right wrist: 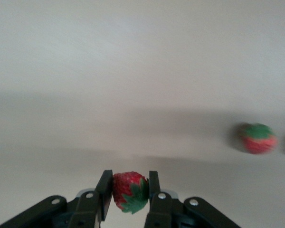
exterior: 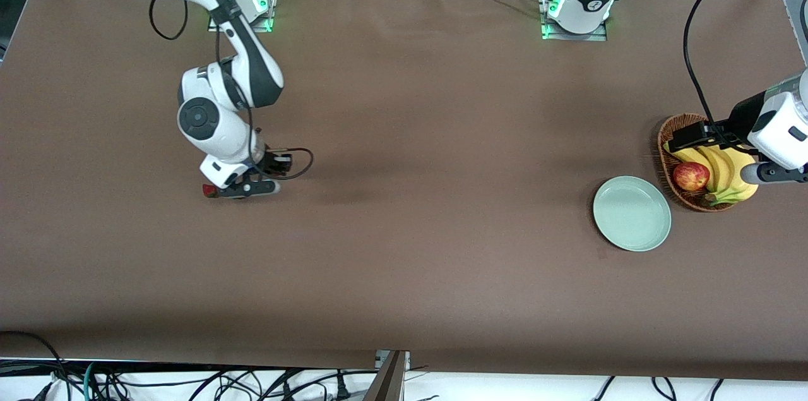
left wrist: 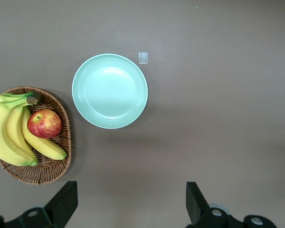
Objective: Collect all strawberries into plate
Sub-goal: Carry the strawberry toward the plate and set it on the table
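Right gripper (right wrist: 129,190): a little above the desk (exterior: 404,249) toward the right arm's end, well apart from the plate; its fingers are pressed against both sides of a strawberry.
Held strawberry (right wrist: 129,191): clamped between the two fingers; in the right wrist view its green cap sits at the lower end, toward the camera, and the red body points away, so its long axis runs along the fingers.
Second strawberry (right wrist: 259,138): lies on the desk apart from the held one, blurred; green cap on the upper part, red body below. Its long axis cannot be told.
Red spot (exterior: 207,190): in the front view, just beside the right gripper on the desk; too small to tell what it is.
Plate (exterior: 632,213): pale green, round, on the desk toward the left arm's end, with nothing on it.
Basket (exterior: 666,142): wicker, just beside the plate, holding bananas (exterior: 726,170) and an apple (exterior: 690,176).
Left gripper (left wrist: 132,202): hangs over the basket, fingers spread wide, holding nothing; this arm waits.
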Tool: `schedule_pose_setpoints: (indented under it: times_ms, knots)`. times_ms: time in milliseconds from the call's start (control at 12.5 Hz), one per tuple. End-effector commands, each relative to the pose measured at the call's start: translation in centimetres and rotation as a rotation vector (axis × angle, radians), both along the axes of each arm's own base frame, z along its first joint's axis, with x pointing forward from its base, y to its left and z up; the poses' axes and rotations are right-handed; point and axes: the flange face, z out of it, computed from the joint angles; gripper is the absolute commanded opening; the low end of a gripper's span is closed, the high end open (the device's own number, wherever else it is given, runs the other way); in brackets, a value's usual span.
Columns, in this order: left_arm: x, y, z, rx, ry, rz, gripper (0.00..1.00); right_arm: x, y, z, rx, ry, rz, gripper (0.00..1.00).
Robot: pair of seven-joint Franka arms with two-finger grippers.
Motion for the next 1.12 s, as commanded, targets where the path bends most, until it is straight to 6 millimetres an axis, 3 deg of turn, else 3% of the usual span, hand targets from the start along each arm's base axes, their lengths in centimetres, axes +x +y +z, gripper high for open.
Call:
schedule_pose_setpoints:
  times_ms: [0, 160, 240, 400, 641, 721, 801, 1041]
  knots:
    - [0.6, 0.1, 0.7, -0.021, -0.017, 0.009, 1.00, 3.0, 7.6, 0.9, 0.053, 0.005, -0.048, 0.21]
    - [1.0, 0.3, 0.8, -0.019, -0.023, 0.011, 1.00, 3.7, 13.8, 1.7, 0.088, -0.007, -0.091, 0.21]
    - [1.0, 0.3, 1.0, -0.020, -0.026, 0.012, 1.00, 3.4, 16.9, 0.8, 0.103, -0.004, -0.134, 0.21]
    - [1.2, 0.2, 0.6, -0.021, -0.022, 0.009, 1.00, 2.7, 21.6, 0.8, 0.138, -0.013, -0.194, 0.21]
    - [2.3, -1.8, -2.7, -0.023, 0.029, -0.022, 1.00, 1.3, 27.3, 0.1, 0.207, -0.046, -0.263, 0.21]
    - [3.4, -1.8, -3.1, -0.025, 0.012, -0.020, 1.00, 0.2, 29.6, -0.1, 0.252, -0.038, -0.290, 0.21]
    - [4.7, -1.7, -4.8, -0.028, 0.017, -0.020, 1.00, -0.7, 31.5, -0.2, 0.333, -0.027, -0.363, 0.21]
    - [7.9, -2.2, -11.1, -0.031, 0.021, -0.035, 1.00, -6.6, 39.8, -0.4, 0.682, -0.071, -0.483, 0.28]
